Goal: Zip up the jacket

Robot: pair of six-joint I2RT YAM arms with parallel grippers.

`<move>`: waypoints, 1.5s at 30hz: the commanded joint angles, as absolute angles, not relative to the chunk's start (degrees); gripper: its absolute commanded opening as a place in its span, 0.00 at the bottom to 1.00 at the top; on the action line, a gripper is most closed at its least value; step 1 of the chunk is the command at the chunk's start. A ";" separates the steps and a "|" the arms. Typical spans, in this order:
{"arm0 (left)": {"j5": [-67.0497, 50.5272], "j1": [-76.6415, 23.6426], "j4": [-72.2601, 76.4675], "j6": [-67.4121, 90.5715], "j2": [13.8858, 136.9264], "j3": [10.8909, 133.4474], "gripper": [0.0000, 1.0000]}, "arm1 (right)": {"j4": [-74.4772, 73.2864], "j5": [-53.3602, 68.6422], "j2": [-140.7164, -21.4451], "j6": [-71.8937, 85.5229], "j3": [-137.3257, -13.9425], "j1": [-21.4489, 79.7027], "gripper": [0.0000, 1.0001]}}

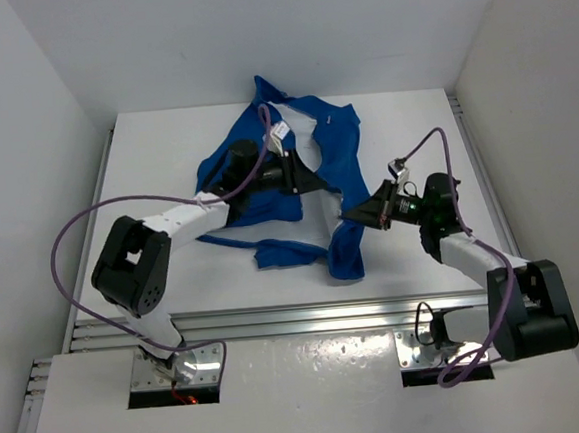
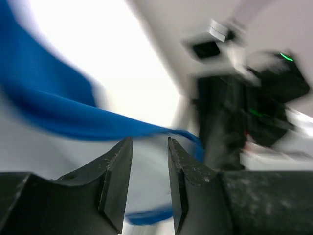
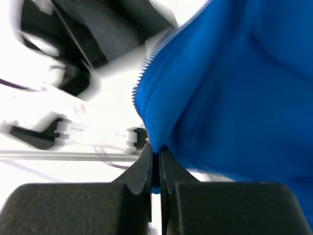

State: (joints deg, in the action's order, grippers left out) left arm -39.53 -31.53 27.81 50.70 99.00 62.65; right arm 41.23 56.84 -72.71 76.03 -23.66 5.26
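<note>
Blue fabric of the jacket (image 1: 340,157) lay crumpled mid-table. The right gripper (image 3: 155,154) pinched its zipper edge (only a thin fold), while the left gripper (image 2: 149,143), jaws parted, held nothing. Any sideways tug would likely slip that fold free.

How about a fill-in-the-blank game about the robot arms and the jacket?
1. The jacket is the colour ___.
2. The right gripper pinches the jacket's edge, so its jaws are ___.
3. The left gripper holds nothing, and its jaws are ___.
4. The jacket lies on a table of the colour ___.

Missing words: blue; shut; open; white.
</note>
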 commanded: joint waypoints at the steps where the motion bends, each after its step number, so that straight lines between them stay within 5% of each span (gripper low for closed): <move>1: -27.89 -26.99 -4.55 30.10 94.75 71.53 0.40 | 14.20 59.34 -69.00 47.61 -27.59 3.78 0.00; 3: -18.84 -26.98 -10.61 20.51 92.38 73.12 0.40 | -8.52 54.25 -67.24 37.75 -32.77 4.48 0.00; 8: -9.15 -28.90 -19.05 12.14 92.10 71.63 0.40 | -20.29 40.73 -70.57 23.39 -36.56 12.21 0.00; 27: 18.18 -37.53 -21.44 23.02 110.56 80.77 0.41 | -15.03 23.65 -91.49 33.84 -43.50 18.02 0.00; 39: 16.97 -38.06 -25.66 24.17 116.46 83.85 0.59 | -19.95 14.87 -96.42 31.64 -47.02 19.07 0.00; 41: 16.96 -38.06 -25.66 24.17 116.98 83.23 0.55 | -20.65 13.98 -96.59 31.03 -47.37 19.25 0.00; 45: 14.17 -37.27 -25.66 23.64 118.29 82.62 0.20 | -21.18 11.78 -97.21 29.71 -47.55 18.55 0.00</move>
State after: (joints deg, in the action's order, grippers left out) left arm 16.88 -37.67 -24.51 23.49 116.60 82.65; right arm -20.10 19.00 -96.44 32.01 -46.22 19.22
